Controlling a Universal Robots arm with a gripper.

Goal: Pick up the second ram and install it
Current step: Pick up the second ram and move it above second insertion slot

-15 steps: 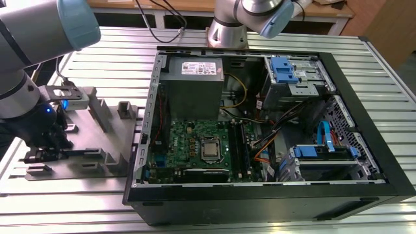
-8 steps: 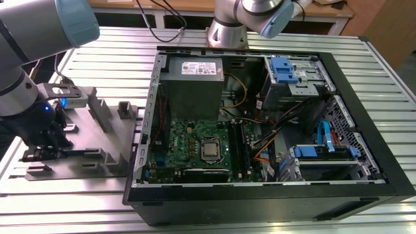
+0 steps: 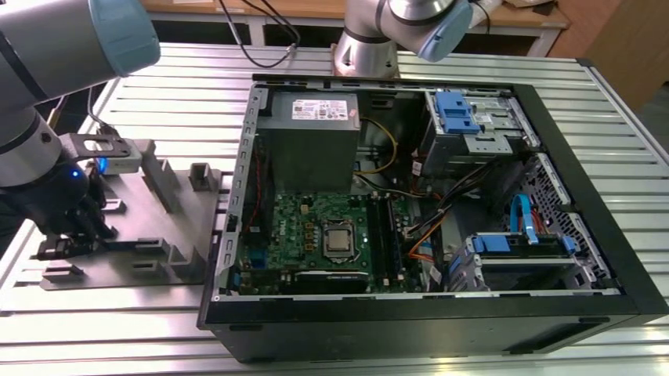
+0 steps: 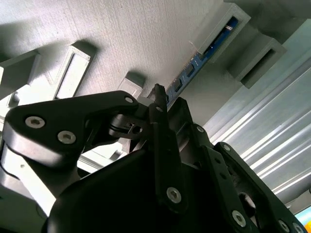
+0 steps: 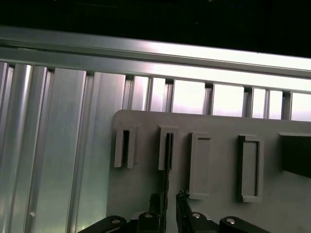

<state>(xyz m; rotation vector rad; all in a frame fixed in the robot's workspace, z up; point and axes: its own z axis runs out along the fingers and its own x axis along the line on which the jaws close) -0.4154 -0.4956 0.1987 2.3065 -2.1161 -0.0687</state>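
Observation:
The second ram (image 4: 195, 62) is a slim dark stick with a blue edge, standing on edge in a slot of the grey tray (image 4: 121, 34). In the first wrist view the second ram (image 5: 168, 151) runs from the slot down between my fingertips. My gripper (image 5: 168, 198) is low over the tray (image 5: 218, 131), its jaws nearly together and closing on the stick's near end. Seen in the second wrist view, the gripper's fingers stand either side of the stick's end. In the exterior view the gripper (image 3: 58, 247) sits at the tray's (image 3: 157, 235) left end, far from the motherboard (image 3: 313, 235).
An open black computer case (image 3: 418, 317) lies on the exterior view's right, with a motherboard, long memory slots (image 3: 383, 235), cables and blue drive bays inside. Grey upright posts (image 3: 157, 176) rise from the tray. A second arm's base (image 3: 366, 43) stands behind the case on the slatted metal table (image 3: 627, 102).

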